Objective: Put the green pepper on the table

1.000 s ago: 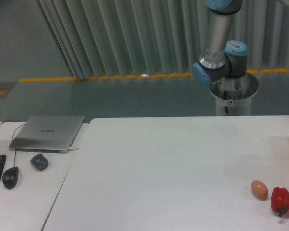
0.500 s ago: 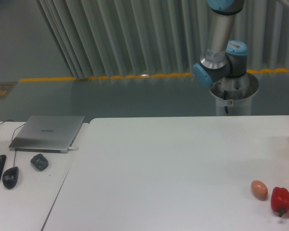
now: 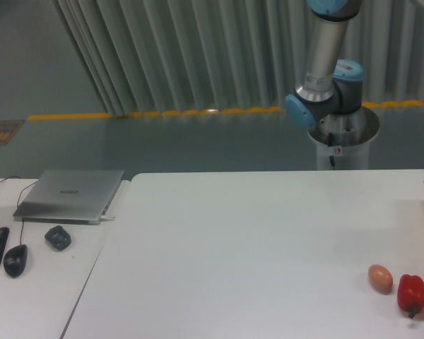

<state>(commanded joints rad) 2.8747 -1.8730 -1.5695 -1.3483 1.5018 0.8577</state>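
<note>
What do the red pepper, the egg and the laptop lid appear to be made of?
Red pepper: glossy, even red, likely plastic or real skin; cannot tell which. Egg: matte brown, shell-like, possibly a replica. Laptop lid: brushed silver-grey with a soft sheen, probably metal.

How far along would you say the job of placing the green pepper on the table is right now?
Nothing looks done: the table holds a red pepper, an egg and a yellow container at the right edge. No green pepper is in view, nor the hand; only the arm shows. The whole placement remains.
</note>
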